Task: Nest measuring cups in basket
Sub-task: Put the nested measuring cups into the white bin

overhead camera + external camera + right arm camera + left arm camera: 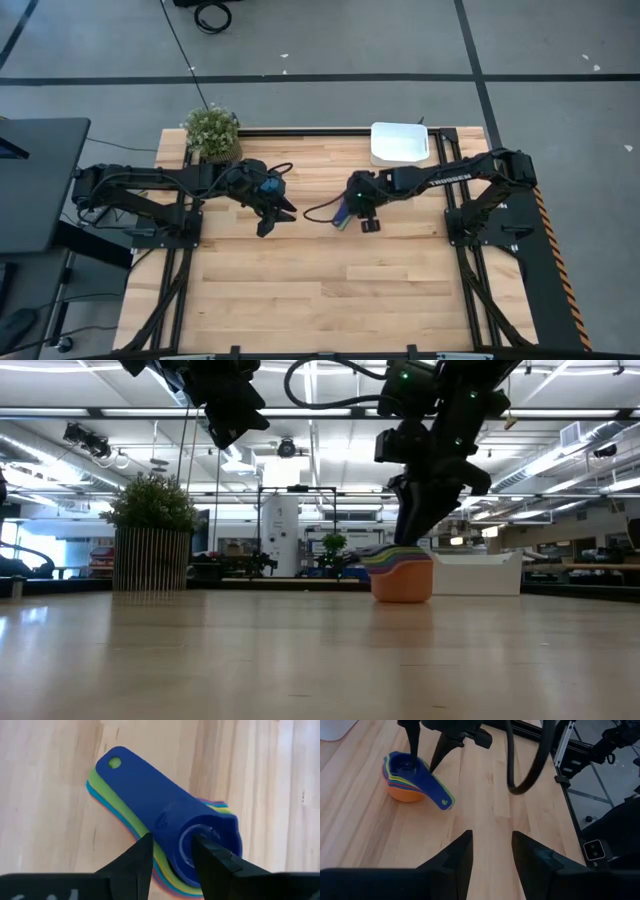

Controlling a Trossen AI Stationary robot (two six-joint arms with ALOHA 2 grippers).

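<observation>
Sitting on the wooden table (330,290) already nested is the stack of small round plastic measuring cups (412,777), an orange cup at the bottom, thin coloured rims above it and a dark blue cup on top, its flat handle with a hole lying over the fanned green and light blue handles. From straight overhead the stack is mostly hidden under the right gripper (345,212), only a sliver of blue showing, so how many cups there are is hard to count. In the low view just the orange bowl and a few rim stripes peek out under the dark fingers. Right gripper's fingers are apart; one tip dips into the top cup's bowl and the other sits just outside its rim, and I can't tell if either touches.

The white rounded-rectangular shallow plastic basket (400,142) sits well apart at the table's far edge, nothing visible in it. Left gripper (277,217) hangs above the table to the stack's left, fingers spread, gripping nothing. A potted green plant (212,132) stands at the far left corner.
</observation>
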